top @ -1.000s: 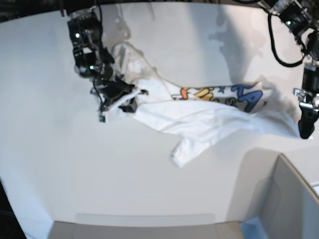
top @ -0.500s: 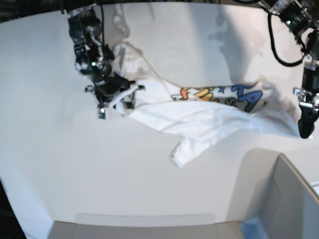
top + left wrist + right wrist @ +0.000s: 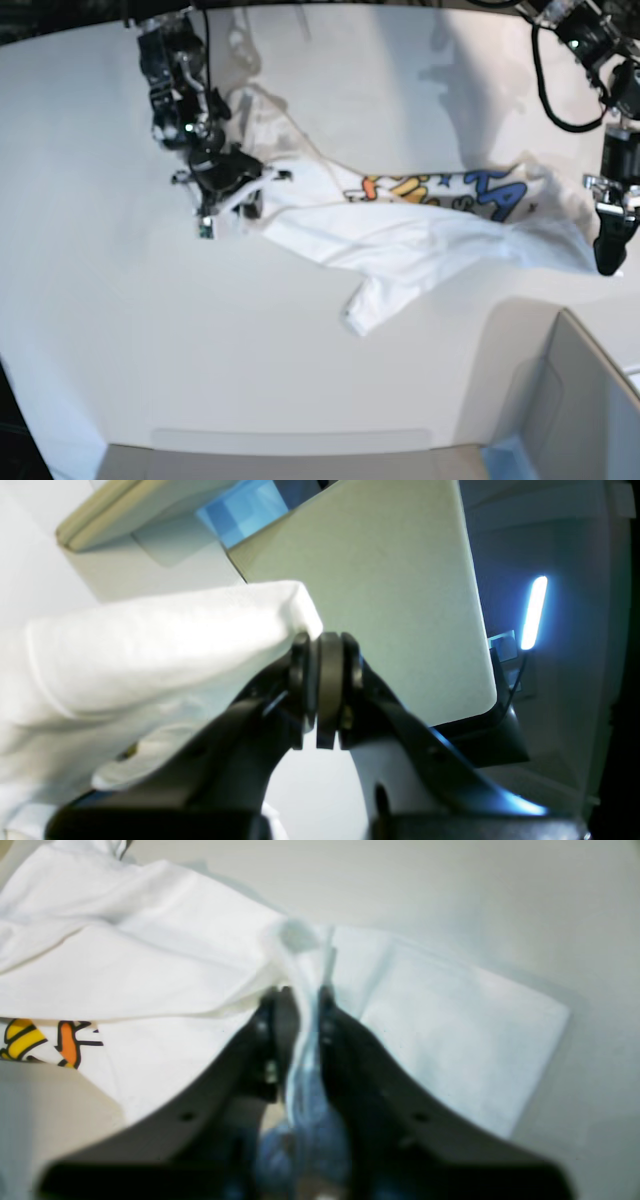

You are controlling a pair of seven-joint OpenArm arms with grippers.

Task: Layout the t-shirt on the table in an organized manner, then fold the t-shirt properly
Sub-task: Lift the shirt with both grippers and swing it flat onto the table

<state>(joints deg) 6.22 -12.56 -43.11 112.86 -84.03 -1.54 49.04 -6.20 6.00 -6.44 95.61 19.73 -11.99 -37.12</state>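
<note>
Across the white table, which fills most of the base view, the t-shirt lies crumpled in a long band stretched between the two arms, well short of a flat layout. Its printed graphic shows only partly along the far side, with a loose white fold draped over it and a tongue of cloth trailing toward the near edge. A grey box-like corner piece stands just beside the shirt's end on the left-arm side. The right gripper is at the opposite end; its fingers are closed on a raised ridge of white cloth, as the right wrist view shows. The left gripper has its fingers pressed together, with a thin layer of shirt fabric pinched at their tips. The step in hand appears to be the layout stage: both ends are gripped, and folding has not begun. The next move likely calls for drawing the two grips apart and lifting slightly, so the draped fold falls clear of the print, while keeping the left end off the box piece.
</note>
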